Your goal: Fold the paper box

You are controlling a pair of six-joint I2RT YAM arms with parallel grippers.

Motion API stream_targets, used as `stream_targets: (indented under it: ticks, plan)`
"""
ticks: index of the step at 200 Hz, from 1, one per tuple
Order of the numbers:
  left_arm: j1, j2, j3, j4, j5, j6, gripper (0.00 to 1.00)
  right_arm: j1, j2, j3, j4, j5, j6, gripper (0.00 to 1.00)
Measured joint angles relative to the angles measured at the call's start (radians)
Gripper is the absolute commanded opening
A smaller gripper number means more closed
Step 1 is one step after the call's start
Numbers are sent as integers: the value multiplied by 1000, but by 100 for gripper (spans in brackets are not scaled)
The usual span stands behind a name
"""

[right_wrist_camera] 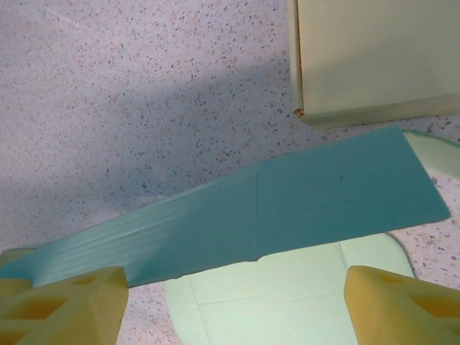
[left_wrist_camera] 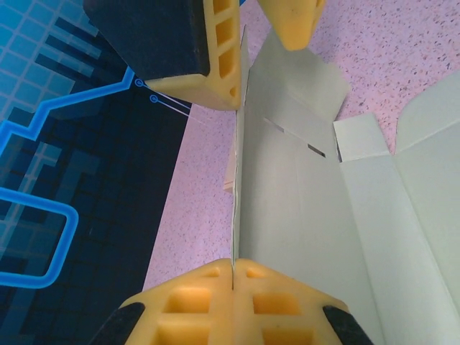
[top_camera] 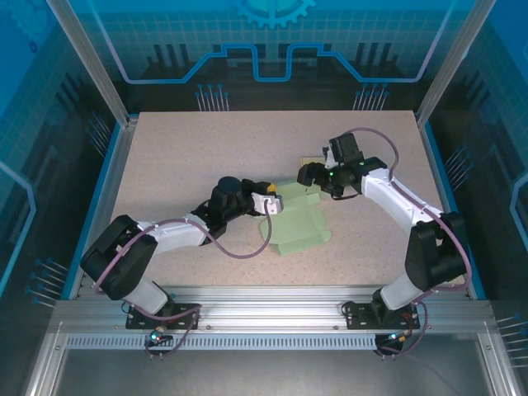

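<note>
Paper box [top_camera: 297,223], pale green, far end hidden under arms: panel [left_wrist_camera: 287,215] is clamped edge-on by left gripper [left_wrist_camera: 232,271]. Right gripper [right_wrist_camera: 233,280] is spread beside raised flap [right_wrist_camera: 287,208]; contact unclear.

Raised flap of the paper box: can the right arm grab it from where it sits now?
Probably yes. The right gripper is open, the raised flap runs between its fingers, and the left gripper is shut on the same flap, steadying the paper box.

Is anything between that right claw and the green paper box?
Nothing visible. The open right gripper sits right at the paper box, its raised flap just ahead of the fingers; a beige carton lies beyond it.
</note>
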Motion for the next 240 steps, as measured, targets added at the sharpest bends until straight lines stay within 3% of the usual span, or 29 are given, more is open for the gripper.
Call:
stream_targets:
  ticks: [98, 144, 178, 240]
  plan:
    - [-42, 2, -17, 43, -21, 27, 0, -3, -38, 135, -100, 60, -117, 81]
    - [-52, 2, -19, 44, -33, 45, 0, -9, 63, 227, -145, 67, -166, 82]
    - [-53, 19, -19, 66, -51, 46, 0, -9, 128, 226, -177, 58, -169, 81]
    - [-58, 67, -19, 101, -66, 53, 0, -26, 109, 126, -127, -4, -140, 80]
